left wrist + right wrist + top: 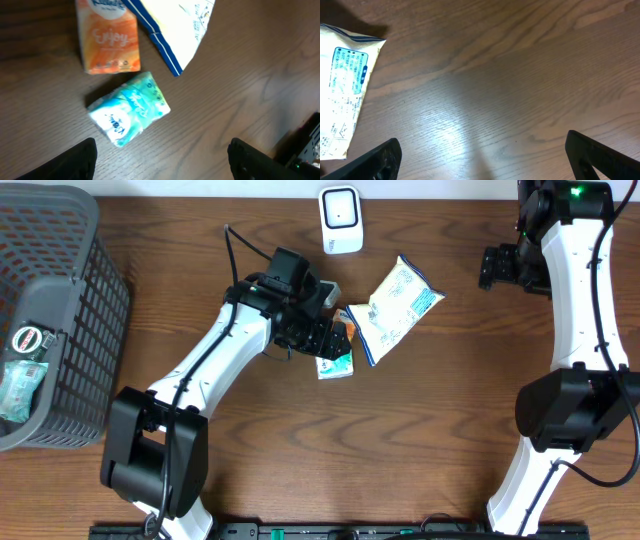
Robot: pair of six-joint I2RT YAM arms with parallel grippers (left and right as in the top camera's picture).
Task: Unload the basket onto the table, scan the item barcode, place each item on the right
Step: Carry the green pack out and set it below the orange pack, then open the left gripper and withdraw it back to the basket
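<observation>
A white barcode scanner stands at the table's far edge. Below it lie a white snack bag with a blue edge, a teal tissue pack and an orange pack. My left gripper hovers over them, open and holding nothing. In the left wrist view the teal pack lies just ahead of the left gripper, beside the bag. My right gripper is open at the far right. In its wrist view the right gripper is above bare wood, the bag to its left.
A grey mesh basket sits at the left edge of the table with a few items inside. The left arm's cable loops toward the scanner.
</observation>
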